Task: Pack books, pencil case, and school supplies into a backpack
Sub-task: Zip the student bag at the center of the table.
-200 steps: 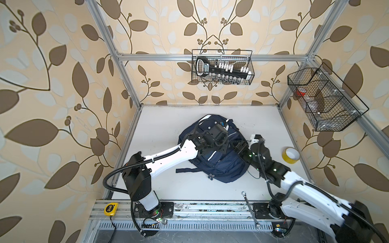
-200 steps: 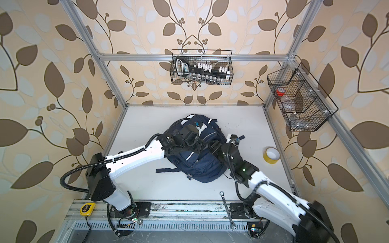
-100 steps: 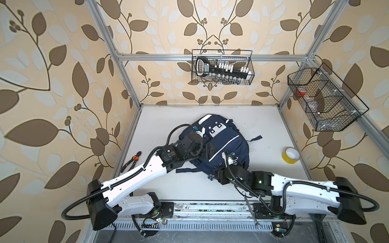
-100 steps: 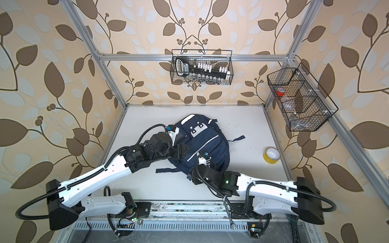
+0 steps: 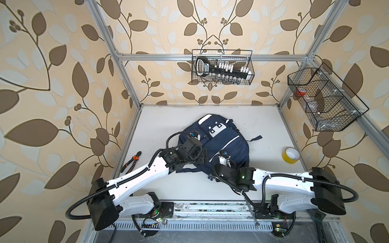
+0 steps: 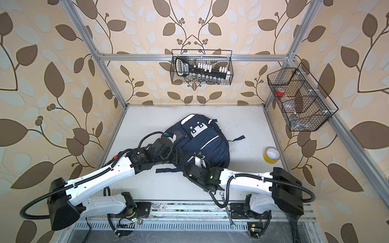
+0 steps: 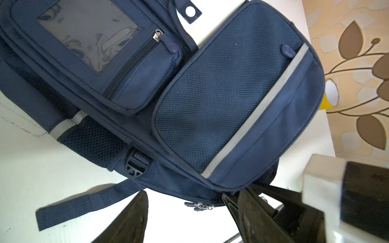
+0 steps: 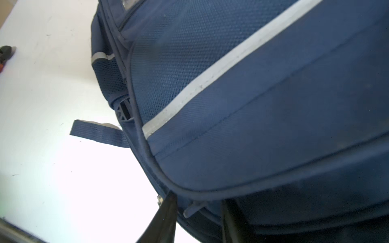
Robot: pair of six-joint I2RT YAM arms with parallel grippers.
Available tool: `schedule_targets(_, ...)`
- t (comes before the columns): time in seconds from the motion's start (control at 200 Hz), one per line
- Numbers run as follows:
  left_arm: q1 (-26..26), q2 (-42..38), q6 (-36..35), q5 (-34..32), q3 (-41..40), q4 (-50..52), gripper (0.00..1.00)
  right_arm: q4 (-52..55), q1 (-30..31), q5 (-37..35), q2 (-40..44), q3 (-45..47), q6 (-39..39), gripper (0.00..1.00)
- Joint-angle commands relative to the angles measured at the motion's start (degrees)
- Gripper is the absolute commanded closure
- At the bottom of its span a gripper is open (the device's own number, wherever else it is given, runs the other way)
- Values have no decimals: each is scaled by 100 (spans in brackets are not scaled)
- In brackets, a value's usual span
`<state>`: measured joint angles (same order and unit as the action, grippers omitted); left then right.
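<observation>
The navy backpack lies flat on the white table, front side up, its zippers closed. My left gripper hangs open at the backpack's near left edge, with nothing between its fingers; the zipper pulls lie just ahead of it. My right gripper is at the near bottom edge of the backpack. Its fingers stand either side of a grey zipper pull, with gaps still showing. The books, pencil case and school supplies are out of view.
A yellow tape roll sits at the table's right edge and orange-handled pliers at its left edge. Wire baskets hang on the back wall and right wall. A wrench lies across the front rail.
Both arms have come down from over the backpack to its near edge. The backpack's front with white patches is now uncovered. My left jaws have widened and my right jaws have narrowed round the zipper pull.
</observation>
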<state>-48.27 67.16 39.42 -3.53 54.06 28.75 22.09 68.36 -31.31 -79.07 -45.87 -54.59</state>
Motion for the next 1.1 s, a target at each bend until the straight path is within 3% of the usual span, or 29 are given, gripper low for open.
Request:
schedule_targets(0.0,71,-27,142,-78,6,-137,32,15,-119,-146,-69,-31,-80,69)
schedule_targets(0.195,72,-11,305,-62,-101,-185,31,332,-240,-92,422,33,82,100)
schedule_targets(0.35,-145,-29,862,285,-677,-1091,29,547,-228,149,1403,142,567,100)
schedule_targets(0.445,-586,-53,1371,143,-1080,-1831,1,489,-312,606,1763,109,893,100)
schedule_targets(0.555,-1059,-186,1797,-343,-1240,-2381,1,297,-378,1080,1754,53,1029,100)
schedule_targets(0.715,-1060,-460,2974,-1184,-1551,-2316,1,-64,-376,1394,1580,-9,1005,100)
schedule_targets(0.815,-877,-410,3438,-894,-1737,-2903,1,-225,-376,1459,1559,-58,962,100)
schedule_targets(0.905,-852,-133,3552,-655,-1601,-3166,12,-313,-379,1538,1518,-111,920,100)
schedule_targets(1.095,-833,368,3695,-150,-1377,-3430,66,-406,-374,1594,1456,-126,846,100)
